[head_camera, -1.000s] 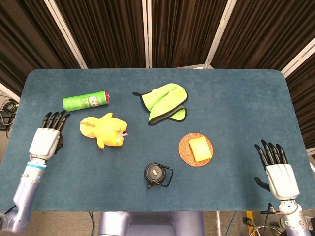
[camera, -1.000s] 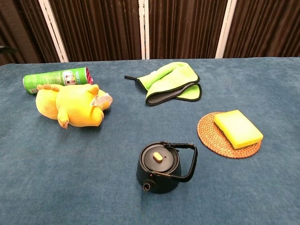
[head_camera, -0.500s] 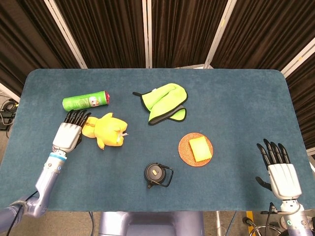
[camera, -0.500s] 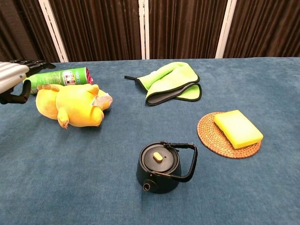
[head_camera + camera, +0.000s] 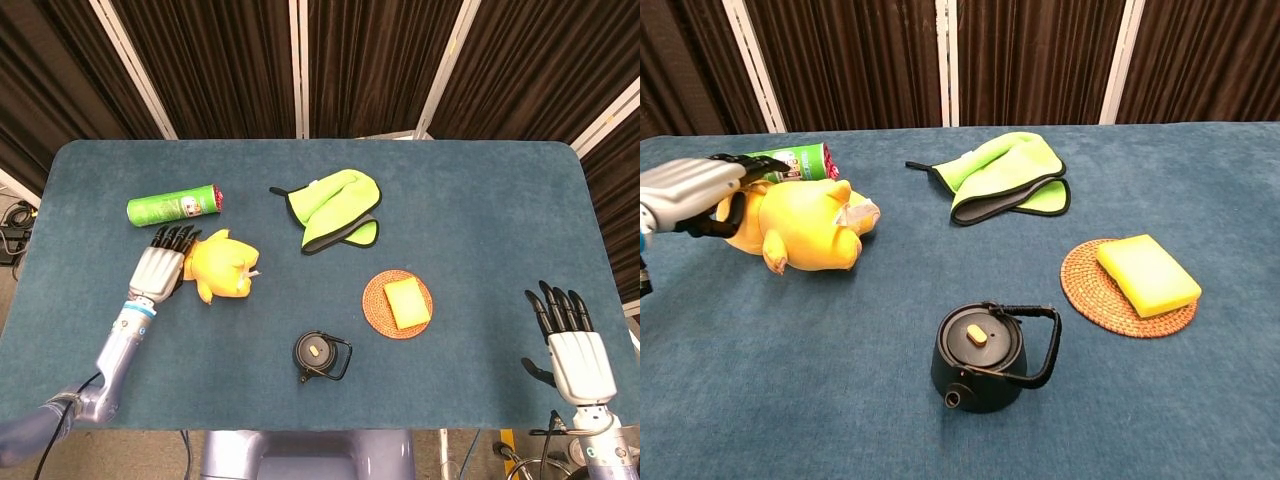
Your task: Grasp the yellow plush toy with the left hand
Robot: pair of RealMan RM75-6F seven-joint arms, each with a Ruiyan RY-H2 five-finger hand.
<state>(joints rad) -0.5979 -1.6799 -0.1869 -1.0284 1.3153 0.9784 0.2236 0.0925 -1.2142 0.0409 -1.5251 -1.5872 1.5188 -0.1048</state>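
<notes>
The yellow plush toy [image 5: 224, 266] [image 5: 808, 227] lies on its side at the left of the blue table. My left hand [image 5: 163, 264] [image 5: 702, 190] is low beside the toy's left end, fingers stretched out. It holds nothing. My right hand [image 5: 569, 340] stays at the table's near right edge, fingers spread and empty; the chest view does not show it.
A green can [image 5: 174, 206] [image 5: 790, 160] lies just behind the toy. A green cloth [image 5: 334, 209] [image 5: 1008, 175] is at centre back, a black kettle [image 5: 320, 356] [image 5: 990, 356] at centre front, and a woven coaster [image 5: 378, 306] [image 5: 1084, 290] bearing a yellow sponge [image 5: 405, 302] [image 5: 1147, 273] to the right.
My left hand has travelled rightward from the table's left edge and now reaches the plush toy's left end. The toy and my right hand have stayed put.
</notes>
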